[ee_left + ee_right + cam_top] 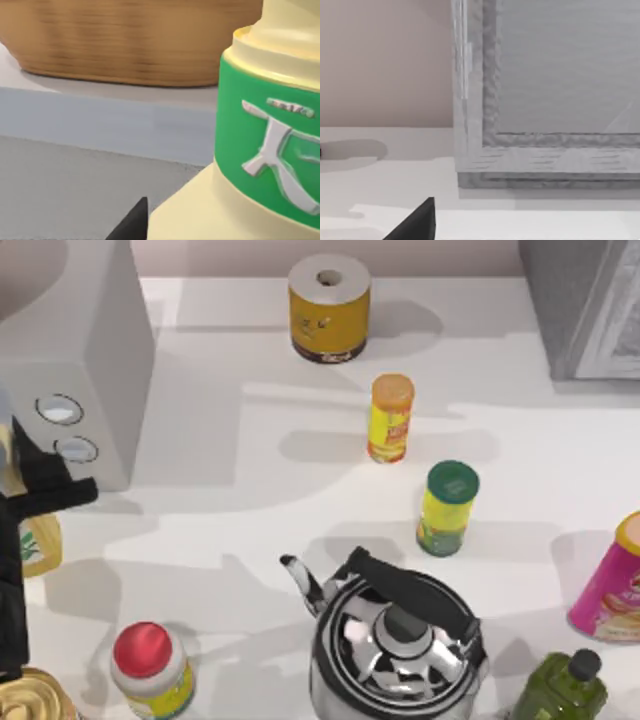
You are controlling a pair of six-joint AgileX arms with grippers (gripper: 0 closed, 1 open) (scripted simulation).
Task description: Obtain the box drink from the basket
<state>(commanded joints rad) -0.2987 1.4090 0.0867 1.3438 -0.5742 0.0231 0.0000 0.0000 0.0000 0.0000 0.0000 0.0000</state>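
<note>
The box drink sits at the far left edge of the table, in front of the big white appliance and partly under the left arm. From above it is a pale yellow, rounded, bottle-shaped container with a small green leaf mark on its face. In the left wrist view the box drink looms very close. It has a cream body that steps in to a lighter top, with a broad green band carrying a silvery-white emblem. Behind it, well apart, the woven brown basket stands on a grey-blue surface, so the container is outside the basket.

The left arm comes in along the table's left edge. Its dark left gripper is right over the container's far side, and a black wedge of it shows just beside the container's base in the wrist view. Whether it is clamped on the container or merely close cannot be told.

The right gripper faces the grey cabinet at the table's far right corner, and its state cannot be told either.

Across the table stand a steel kettle, a yellow canister, a red-capped jar and a gold-lidded can.
</note>
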